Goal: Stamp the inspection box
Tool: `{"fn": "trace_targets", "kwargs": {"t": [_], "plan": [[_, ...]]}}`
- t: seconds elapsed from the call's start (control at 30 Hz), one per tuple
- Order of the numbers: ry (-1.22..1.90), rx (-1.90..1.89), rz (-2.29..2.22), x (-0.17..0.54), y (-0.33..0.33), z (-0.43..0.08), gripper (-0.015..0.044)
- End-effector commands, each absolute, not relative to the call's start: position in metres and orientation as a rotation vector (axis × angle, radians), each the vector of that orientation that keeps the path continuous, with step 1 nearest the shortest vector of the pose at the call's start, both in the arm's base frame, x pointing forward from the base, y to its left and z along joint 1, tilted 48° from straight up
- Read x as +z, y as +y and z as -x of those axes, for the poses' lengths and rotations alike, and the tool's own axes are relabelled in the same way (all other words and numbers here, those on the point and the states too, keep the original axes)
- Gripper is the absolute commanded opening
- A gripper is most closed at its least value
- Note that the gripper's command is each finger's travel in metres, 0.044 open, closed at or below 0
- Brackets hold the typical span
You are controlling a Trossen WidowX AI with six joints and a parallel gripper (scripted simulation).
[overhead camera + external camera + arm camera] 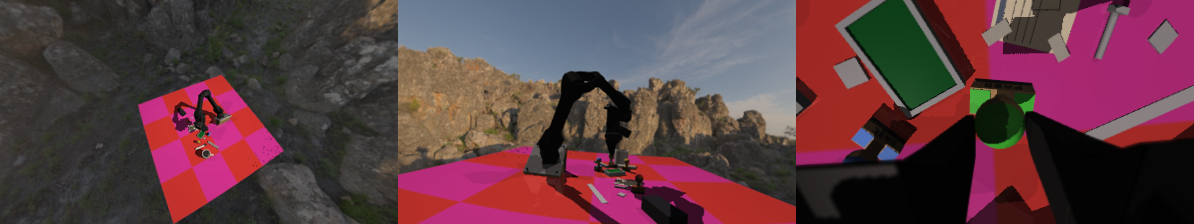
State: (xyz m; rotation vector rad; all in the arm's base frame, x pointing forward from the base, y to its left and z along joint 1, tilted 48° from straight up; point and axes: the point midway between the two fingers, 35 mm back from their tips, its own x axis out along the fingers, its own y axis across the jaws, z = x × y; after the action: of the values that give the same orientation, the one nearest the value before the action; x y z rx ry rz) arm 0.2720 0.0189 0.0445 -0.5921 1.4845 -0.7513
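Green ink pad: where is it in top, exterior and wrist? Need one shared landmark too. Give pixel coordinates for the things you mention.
Top: just below picture centre, small green rectangle (200,135) (614,171) (901,56).
Exterior: lower half, slightly right of centre.
Wrist: upper left, large.
Shared landmark: the pale card (192,128) (624,182) (1035,29), near the pad.

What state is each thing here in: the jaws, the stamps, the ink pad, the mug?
Jaws: shut on the green-knobbed stamp.
Green-knobbed stamp: gripped by its knob.
Ink pad: open, green surface exposed.
Blue-knobbed stamp: upright, not gripped.
Red-knobbed stamp: upright, not gripped.
Yellow-knobbed stamp: upright, not gripped.
Mug: upright.
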Motion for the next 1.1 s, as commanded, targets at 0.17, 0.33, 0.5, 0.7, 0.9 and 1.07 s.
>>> {"fn": "trace_targets", "kwargs": {"t": [0.17,0.33,0.5,0.7,0.9,1.07], "plan": [[1.478,-0.748,0.583,0.014,0.045,-0.291,0.0],[1.477,-0.749,0.582,-0.004,0.058,-0.299,0.0],[1.477,-0.749,0.582,-0.01,0.062,-0.301,0.0],[1.48,-0.743,0.575,-0.011,0.06,-0.301,0.0],[1.486,-0.726,0.559,-0.013,0.056,-0.301,0.0],[1.49,-0.713,0.544,-0.014,0.053,-0.301,0.0]]}}
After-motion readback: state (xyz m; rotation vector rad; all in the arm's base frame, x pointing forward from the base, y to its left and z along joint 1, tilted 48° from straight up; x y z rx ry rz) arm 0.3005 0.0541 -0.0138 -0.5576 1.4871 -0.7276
